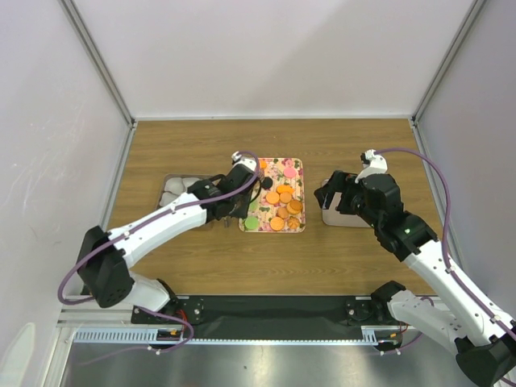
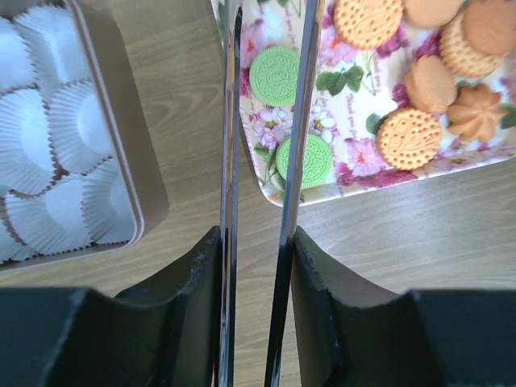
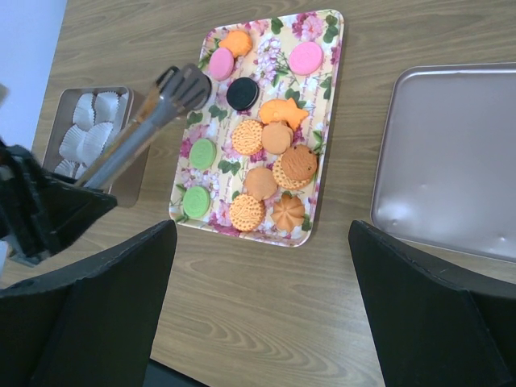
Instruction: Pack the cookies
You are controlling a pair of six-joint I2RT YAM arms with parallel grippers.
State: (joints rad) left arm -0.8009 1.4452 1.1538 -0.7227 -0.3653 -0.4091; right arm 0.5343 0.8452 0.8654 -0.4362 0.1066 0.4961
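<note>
My left pincer (image 2: 256, 274) is clamped on the tongs (image 2: 228, 161), whose blades run straight ahead over the near corner of the tray (image 2: 355, 173), a green cookie (image 2: 274, 74) lying between them. My right pincer (image 3: 258, 322) hangs open near the lid (image 3: 451, 153), farther from the cookies (image 3: 276, 139).

The desk (image 3: 242, 322) is matt wood grain. The tray (image 3: 322, 97) is glossy, its cookies (image 2: 274, 74) matt and embossed. Left of the tray, pleated white paper cups (image 2: 48, 145) fill a dull metal tin (image 2: 129, 137). The tongs (image 2: 230, 161) are mirror-polished metal.
</note>
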